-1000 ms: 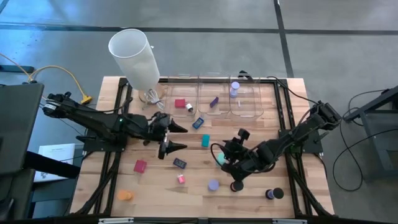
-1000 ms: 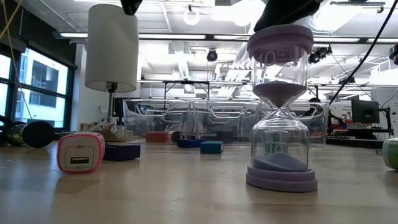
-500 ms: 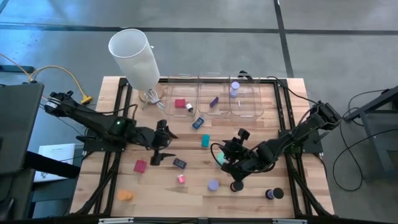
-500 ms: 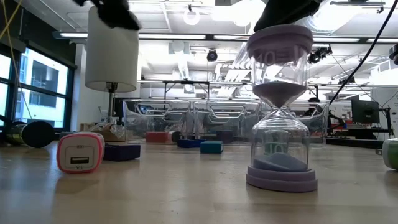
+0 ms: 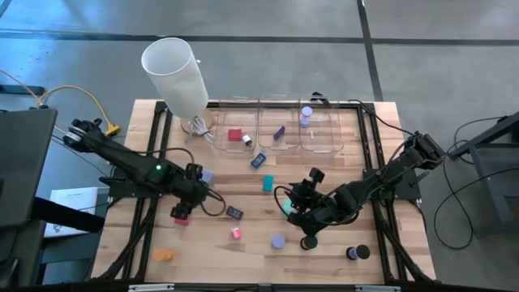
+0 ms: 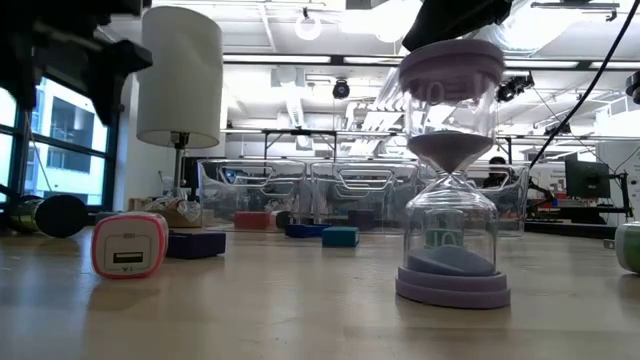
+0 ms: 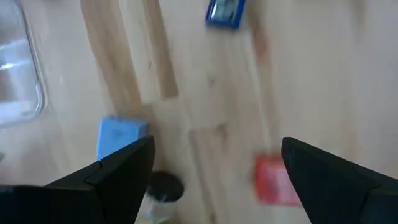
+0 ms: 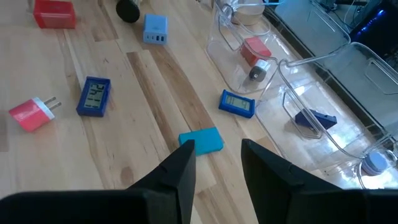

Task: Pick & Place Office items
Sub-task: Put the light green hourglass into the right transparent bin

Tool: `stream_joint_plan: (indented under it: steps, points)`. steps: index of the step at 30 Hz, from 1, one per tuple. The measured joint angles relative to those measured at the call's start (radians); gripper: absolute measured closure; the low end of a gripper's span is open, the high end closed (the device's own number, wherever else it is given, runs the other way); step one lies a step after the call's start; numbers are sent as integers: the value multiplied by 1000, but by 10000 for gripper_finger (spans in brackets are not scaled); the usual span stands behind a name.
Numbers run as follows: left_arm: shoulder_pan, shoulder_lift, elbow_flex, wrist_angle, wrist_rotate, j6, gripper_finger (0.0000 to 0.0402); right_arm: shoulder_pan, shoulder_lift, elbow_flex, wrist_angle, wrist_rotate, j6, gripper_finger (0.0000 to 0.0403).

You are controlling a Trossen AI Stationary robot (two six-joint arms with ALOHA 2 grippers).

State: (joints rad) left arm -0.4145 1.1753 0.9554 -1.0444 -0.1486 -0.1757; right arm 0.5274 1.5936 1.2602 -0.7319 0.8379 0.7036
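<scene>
Clear bins [image 5: 280,128] at upper centre hold only a few pieces as the open-jawed left gripper [image 5: 183,212] hovers over a red block [image 5: 179,217], many items left.

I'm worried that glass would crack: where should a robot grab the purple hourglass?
Probably by the top cap, coming straight down. The hourglass stands upright, its cap looks round and solid, and the glass waist looks thin and fragile.

three bins [image 5: 280,130] behind, office items [image 5: 268,184] scattered before them
</scene>
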Motion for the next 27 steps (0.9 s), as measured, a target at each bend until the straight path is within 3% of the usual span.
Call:
stream_joint_plan:
  steps: [3, 14, 23, 27]
  points:
    - [0, 55, 0, -62, -13, 52, 59, 0, 0, 0, 3, -3, 0, 286]
    - [29, 231, 0, -138, -10, -26, 59, 0, 0, 0, 2, -3, -1, 286]
    - [46, 284, -1, -134, -4, -92, 59, 0, 0, 0, -4, -7, -1, 286]
    - [46, 286, -1, -133, -4, -54, 59, 0, 0, 0, -3, -7, -1, 286]
